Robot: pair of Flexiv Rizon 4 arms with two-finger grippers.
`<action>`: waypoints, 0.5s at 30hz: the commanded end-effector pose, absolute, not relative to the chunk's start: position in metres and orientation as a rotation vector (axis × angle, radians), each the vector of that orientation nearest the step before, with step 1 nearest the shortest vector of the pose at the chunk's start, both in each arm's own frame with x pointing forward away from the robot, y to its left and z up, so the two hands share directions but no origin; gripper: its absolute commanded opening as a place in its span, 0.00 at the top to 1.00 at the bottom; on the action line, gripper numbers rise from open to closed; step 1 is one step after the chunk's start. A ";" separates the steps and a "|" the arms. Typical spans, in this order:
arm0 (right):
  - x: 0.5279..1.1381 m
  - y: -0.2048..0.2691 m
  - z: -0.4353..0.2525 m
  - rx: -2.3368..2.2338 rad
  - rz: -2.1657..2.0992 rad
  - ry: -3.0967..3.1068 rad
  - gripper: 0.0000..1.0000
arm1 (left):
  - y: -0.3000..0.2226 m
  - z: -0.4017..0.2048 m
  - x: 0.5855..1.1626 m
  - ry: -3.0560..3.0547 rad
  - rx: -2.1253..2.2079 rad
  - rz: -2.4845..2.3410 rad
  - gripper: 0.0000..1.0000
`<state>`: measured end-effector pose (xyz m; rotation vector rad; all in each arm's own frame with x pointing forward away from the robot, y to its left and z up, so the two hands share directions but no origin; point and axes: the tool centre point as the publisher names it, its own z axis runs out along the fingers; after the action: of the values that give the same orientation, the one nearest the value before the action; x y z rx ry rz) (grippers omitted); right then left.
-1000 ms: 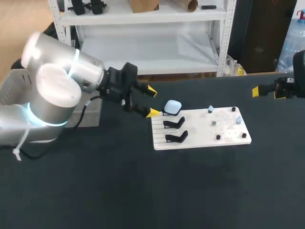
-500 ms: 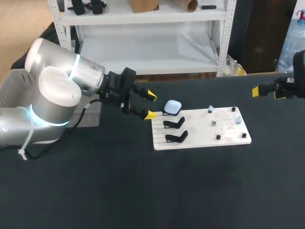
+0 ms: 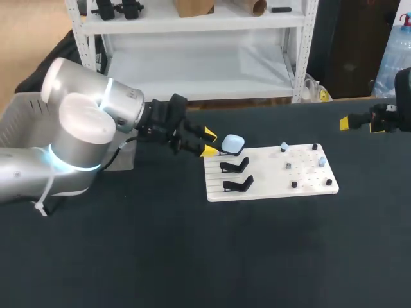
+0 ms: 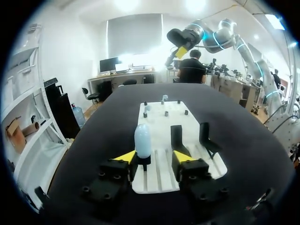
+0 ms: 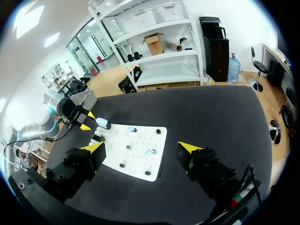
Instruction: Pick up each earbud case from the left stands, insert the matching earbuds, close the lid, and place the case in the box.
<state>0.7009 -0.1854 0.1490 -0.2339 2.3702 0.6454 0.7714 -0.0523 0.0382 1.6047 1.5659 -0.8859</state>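
Left pincer (image 3: 209,142) stands at the rear left corner of the white board (image 3: 270,187) on the dark worktop (image 3: 192,256), its yellow-tipped fingers spread moderately and gripping nothing. The pale blue earbud case (image 3: 232,142) sits on the rearmost of three black stands; the two nearer stands (image 3: 235,165) carry nothing. In your left wrist view the case (image 4: 142,139) rises upright just ahead of the fingertips, within the gap between them and closer to one finger, and neither tip can be seen touching it. Small earbuds (image 3: 288,165) are scattered over the right half of the board, light and dark ones well apart from each other. A grey box (image 3: 22,112) lies at the worktop's left edge, partly hidden behind your left arm. Right pincer (image 5: 141,147) hangs with its fingers spread wide and empty, near the worktop's rear right edge and well apart from the board.
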 end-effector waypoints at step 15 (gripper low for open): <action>0.701 -0.186 0.149 -0.235 0.646 2.372 0.00 | -0.067 0.025 0.789 1.583 1.598 -0.891 0.50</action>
<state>0.7009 -0.1854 0.1490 -0.2339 2.3702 0.6454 0.7849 -0.0648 0.0261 1.5935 1.5855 -0.8852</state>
